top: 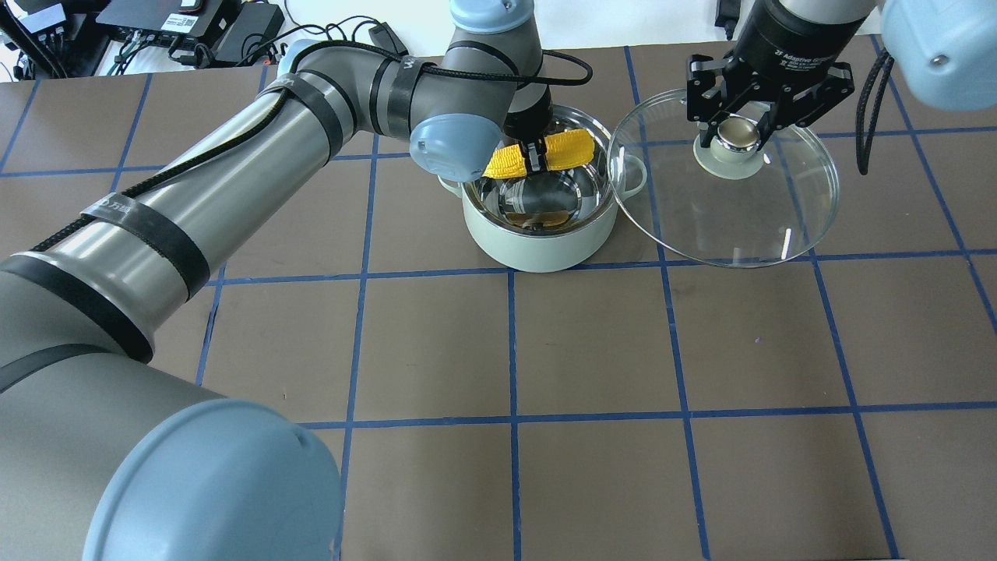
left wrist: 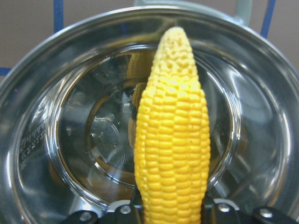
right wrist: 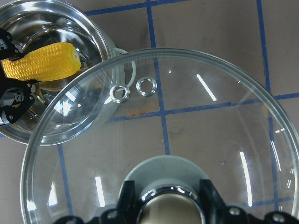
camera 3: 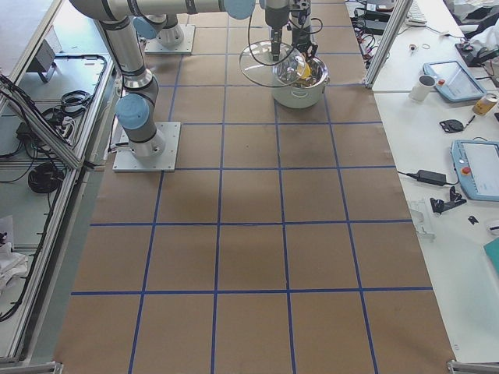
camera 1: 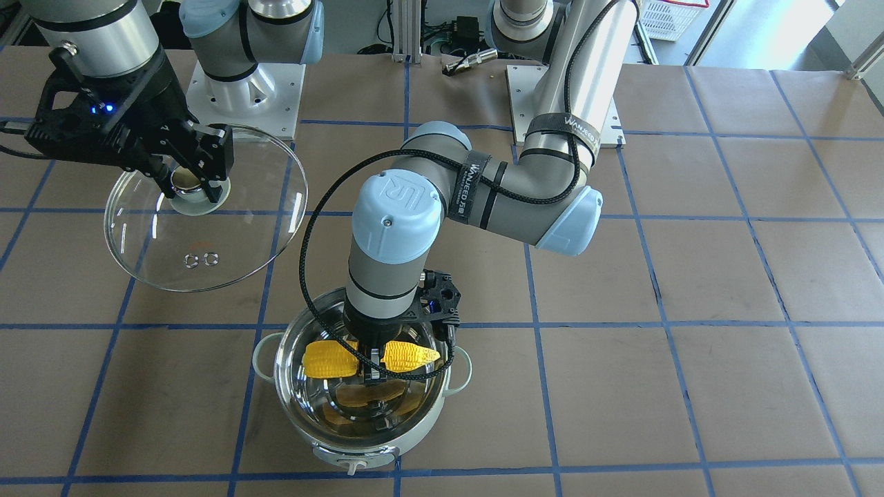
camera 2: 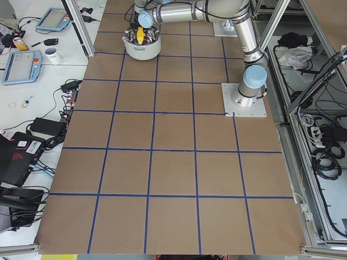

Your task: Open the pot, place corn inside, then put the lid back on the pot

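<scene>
Got the glass lid (camera 1: 235,207) hanging tilted up off the table (top: 545,351), its edge overlapping the pot (camera 1: 414,442), with the right gripper (camera 1: 192,178) pinched tight on the knob (top: 738,134). Pot's sitting open on the blue-taped paper. Over its mouth, lying level and crosswise, the corn (camera 1: 324,359), clamped mid-length in the left gripper (camera 1: 371,366). Hanging clear of the steel bottom, by the looks of it.
</scene>
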